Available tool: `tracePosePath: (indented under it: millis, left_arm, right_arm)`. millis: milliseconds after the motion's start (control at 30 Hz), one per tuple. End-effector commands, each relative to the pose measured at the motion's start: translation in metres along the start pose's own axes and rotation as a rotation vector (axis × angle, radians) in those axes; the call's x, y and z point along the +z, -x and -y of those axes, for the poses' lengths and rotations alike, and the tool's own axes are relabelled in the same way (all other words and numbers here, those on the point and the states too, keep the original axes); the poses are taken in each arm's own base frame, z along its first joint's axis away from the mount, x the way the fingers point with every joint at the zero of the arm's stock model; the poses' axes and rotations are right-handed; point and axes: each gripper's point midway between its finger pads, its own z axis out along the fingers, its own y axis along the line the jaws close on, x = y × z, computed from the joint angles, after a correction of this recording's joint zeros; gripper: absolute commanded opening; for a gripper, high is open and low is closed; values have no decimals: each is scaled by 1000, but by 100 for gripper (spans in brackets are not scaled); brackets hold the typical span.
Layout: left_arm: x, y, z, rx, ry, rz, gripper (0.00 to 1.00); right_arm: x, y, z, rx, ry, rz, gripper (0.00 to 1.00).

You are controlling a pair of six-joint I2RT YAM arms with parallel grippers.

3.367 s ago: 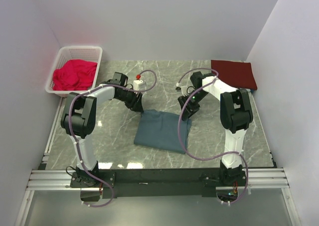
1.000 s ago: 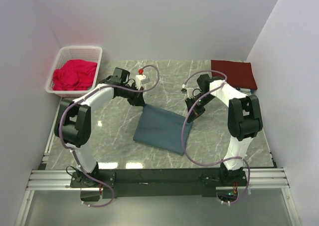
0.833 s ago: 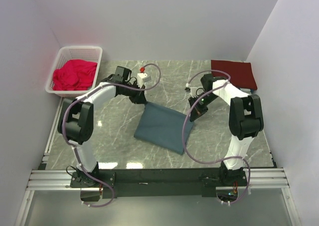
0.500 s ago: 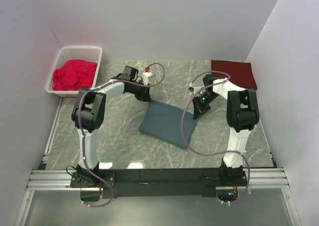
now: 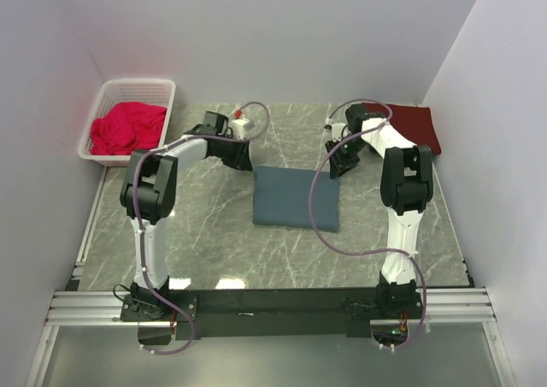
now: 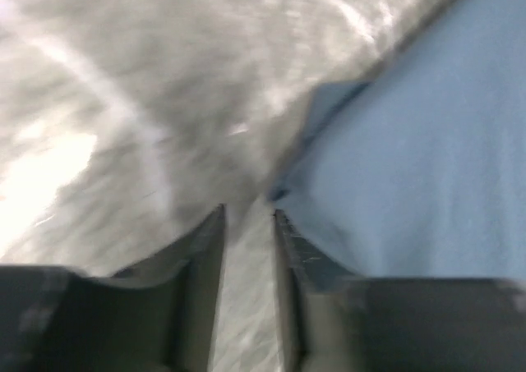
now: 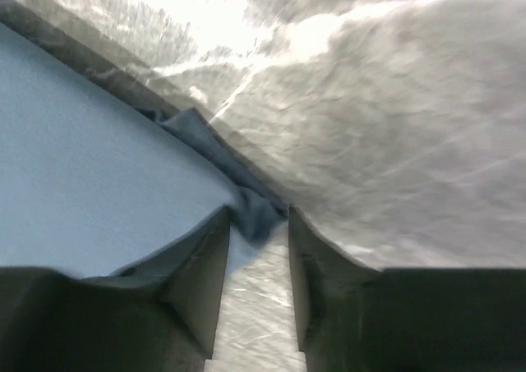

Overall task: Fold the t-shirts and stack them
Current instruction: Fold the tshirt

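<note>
The slate blue-grey t-shirt (image 5: 296, 197) lies folded into a flat rectangle mid-table. My left gripper (image 5: 245, 160) is low at its far left corner. In the left wrist view that gripper (image 6: 246, 213) is slightly open, with bare marble in the gap and the shirt (image 6: 411, 158) just to the right of it. My right gripper (image 5: 339, 166) is at the far right corner. The right wrist view shows it (image 7: 256, 213) open, the shirt's dark corner (image 7: 253, 208) lying loose between its tips. The dark maroon t-shirt (image 5: 403, 126) lies folded at the back right.
A white basket (image 5: 159, 89) holding crumpled red cloth (image 5: 126, 126) stands at the back left. White walls close in the marble table (image 5: 205, 242) on three sides. Both arms' cables loop above the table's far half.
Both grippers carried the blue-grey shirt toward the back, squared it up, then opened and let go of its far corners. It now lies flat.
</note>
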Motion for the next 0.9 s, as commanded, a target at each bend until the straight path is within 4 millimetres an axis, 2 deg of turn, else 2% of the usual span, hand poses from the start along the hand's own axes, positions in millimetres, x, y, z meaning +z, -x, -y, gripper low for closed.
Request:
tracePosePath:
  millis: [0,33,67,100,133,167,200,233,267,300,333,367,400,433,467,500,533,567,600,633,667,700,767,800,833,867]
  left_arm:
    - [-59,47,-16,-66,39,167,38]
    - [-70,56,-6,-85,-11,203,41]
    - [-78,59,-2,-81,-15,221,50]
    - [-83,56,4,-83,-21,227,57]
    - [-99,70,23,-69,-63,281,63]
    - [-105,72,33,-76,-93,301,68]
    - [-109,68,50,-83,-141,308,68]
    - [-111,74,63,-104,-178,334,68]
    - [-104,67,78,-113,-209,316,68]
    - [-105,69,91,-100,-240,322,66]
    - [-103,70,101,-128,-265,325,56]
    - [-94,73,112,-123,-271,338,49]
    - [-85,71,117,-144,-287,325,42]
    - [-78,72,124,-189,-307,310,30]
    - [-69,77,137,-190,-336,296,24]
    - [-52,73,135,-218,-347,271,19]
    - [-44,74,137,-271,-357,259,14]
    - [-37,80,141,-283,-378,261,14]
    - [-20,77,135,-309,-384,254,13]
    - [-12,78,131,-358,-380,252,11]
    - [-6,82,126,-377,-376,260,10]
    - [13,72,113,-416,-363,239,9]
    - [28,67,93,-478,-327,224,3]
    - [43,52,79,-523,-304,191,1]
    - [47,43,72,-554,-301,177,1]
    - [52,32,56,-590,-283,165,1]
  right_arm:
    - [-36,32,9,-13,-71,122,43]
    - [-46,35,4,-7,-61,156,47]
    - [-59,41,0,-2,-50,197,51]
    - [-85,51,-6,-6,-50,280,57]
    - [-93,52,-22,18,19,312,57]
    - [-101,53,-33,26,62,336,58]
    - [-109,50,-48,24,106,364,57]
    - [-115,49,-74,50,240,382,57]
    - [-122,46,-89,60,307,398,57]
    - [-122,50,-101,59,374,427,57]
    - [-112,38,-116,158,471,382,56]
    - [-108,34,-121,194,514,370,46]
    - [-95,32,-121,227,537,368,40]
    - [-90,31,-125,294,568,347,34]
    - [-87,30,-129,310,614,338,25]
    - [-76,34,-126,318,627,343,20]
    - [-67,33,-126,357,641,322,16]
    - [-52,32,-123,380,648,294,7]
    - [-44,35,-120,384,647,294,3]
    - [-39,40,-116,386,638,297,0]
    - [-23,40,-108,409,627,277,0]
    - [-12,44,-98,418,586,283,0]
    - [12,47,-82,445,556,263,0]
    - [18,51,-76,452,539,262,0]
    - [25,50,-71,464,528,250,0]
    - [40,42,-68,486,522,211,0]
